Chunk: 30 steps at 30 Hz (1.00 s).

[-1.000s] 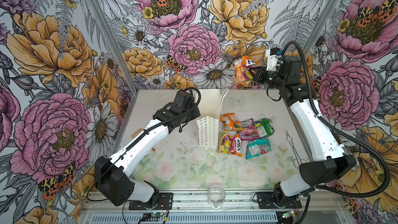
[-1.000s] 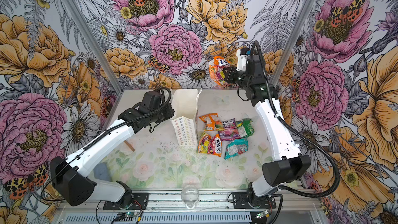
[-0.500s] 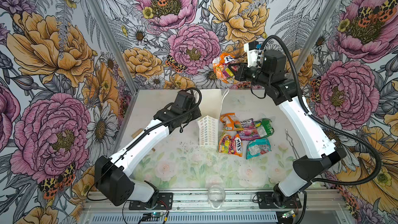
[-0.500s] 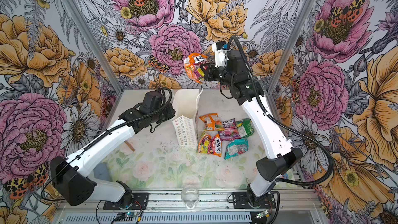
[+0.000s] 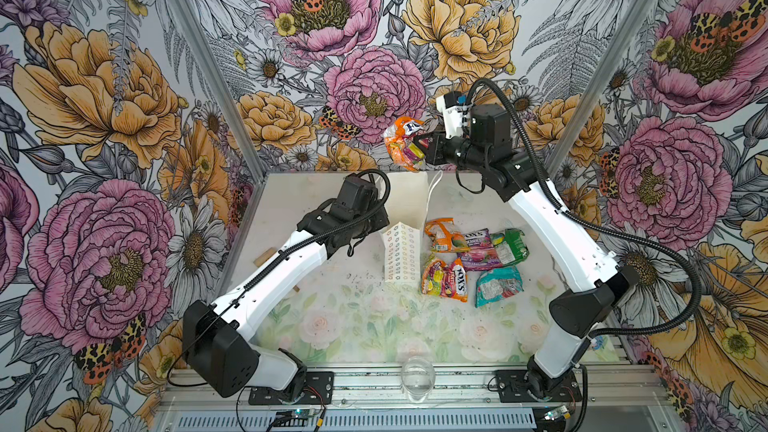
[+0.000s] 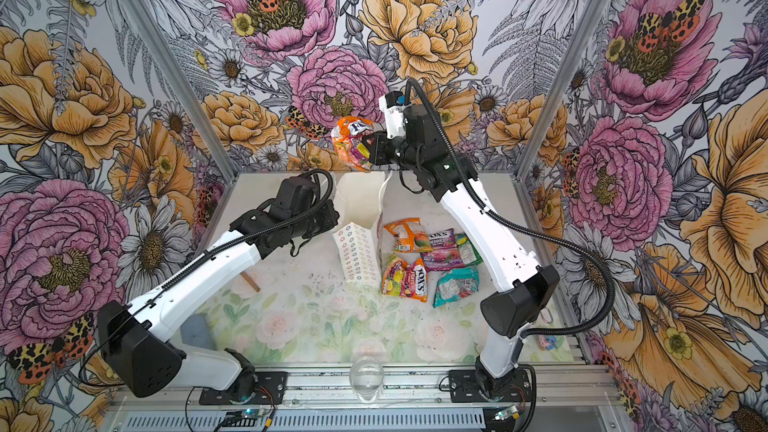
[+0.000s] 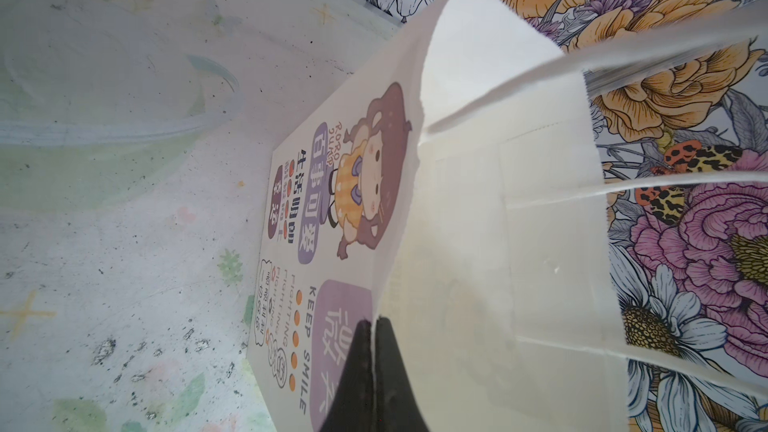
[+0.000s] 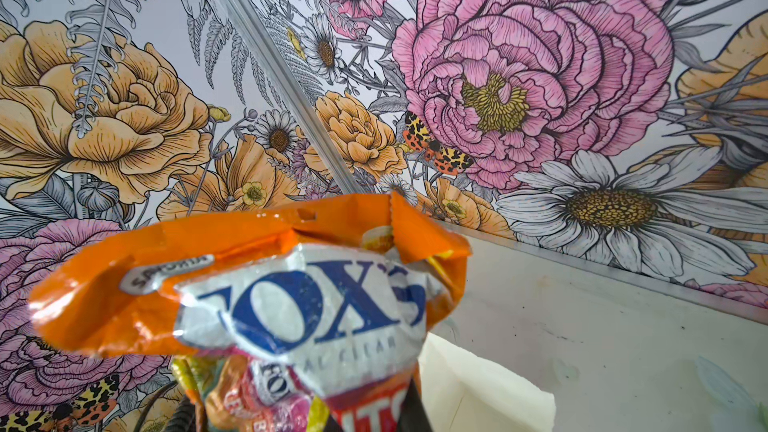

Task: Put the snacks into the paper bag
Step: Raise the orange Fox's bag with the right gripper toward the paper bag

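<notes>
The right pincer was clamped on an orange FOX'S packet, held in the air above the 12 o'clock edge of the open paper bag. The left pincer was pressed together on the bag's wall at its 9 o'clock side. Five more packets lay on the counter, just beside the bag at 3 o'clock.

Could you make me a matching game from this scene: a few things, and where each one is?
1 orange crinkly FOX'S candy packet
2 teal glossy candy packet
3 tall white paper bag
4 clear glass cup

A lying among other packets
B rim pinched by left gripper
C held aloft by right gripper
D standing by front rail

Pairs: 1-C, 2-A, 3-B, 4-D
</notes>
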Motion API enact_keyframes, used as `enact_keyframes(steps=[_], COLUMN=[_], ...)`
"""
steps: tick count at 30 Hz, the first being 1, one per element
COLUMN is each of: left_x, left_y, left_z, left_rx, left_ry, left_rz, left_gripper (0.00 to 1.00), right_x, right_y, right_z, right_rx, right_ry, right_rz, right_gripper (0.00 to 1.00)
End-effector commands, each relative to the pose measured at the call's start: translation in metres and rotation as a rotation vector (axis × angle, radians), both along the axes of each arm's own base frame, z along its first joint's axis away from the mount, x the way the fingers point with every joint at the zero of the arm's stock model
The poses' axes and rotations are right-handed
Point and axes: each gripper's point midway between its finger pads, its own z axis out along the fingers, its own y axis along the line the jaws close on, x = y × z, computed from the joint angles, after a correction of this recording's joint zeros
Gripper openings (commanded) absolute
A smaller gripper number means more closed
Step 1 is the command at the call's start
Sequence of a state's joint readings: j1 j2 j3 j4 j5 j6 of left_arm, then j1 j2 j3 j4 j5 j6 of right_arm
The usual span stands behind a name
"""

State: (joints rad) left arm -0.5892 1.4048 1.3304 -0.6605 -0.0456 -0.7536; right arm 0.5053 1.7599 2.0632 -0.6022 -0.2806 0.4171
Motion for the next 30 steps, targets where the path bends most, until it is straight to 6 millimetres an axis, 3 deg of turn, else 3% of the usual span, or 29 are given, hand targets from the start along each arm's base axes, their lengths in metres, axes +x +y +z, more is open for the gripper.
enact_keyframes(steps=[1,12,25,30], left_x=[0.001,0.003,0.005,0.006], left_y=[0.001,-0.001,-0.002,-0.004], left_z=[0.006,0.008,0.013,0.014], left_rx=[-0.001,-0.008,-0.011,-0.01], left_ry=[-0.02,-0.021,-0.032,-0.034], left_rz=[0.02,0.022,0.021,0.013], left_gripper=[0.0,0.0,0.0,0.0], right_x=[-0.001,-0.007,-0.013,-0.015], right_y=[-0.003,-0.006,-0.01,-0.007], right_z=[0.002,-0.036,-0.057,-0.05], right_rx=[-0.006,-0.043,-0.117,-0.116], right_ry=[-0.025,0.056,0.106,0.094], right_rz=[-0.022,-0.025,-0.031,-0.017], right_gripper=[0.0,0.0,0.0,0.0])
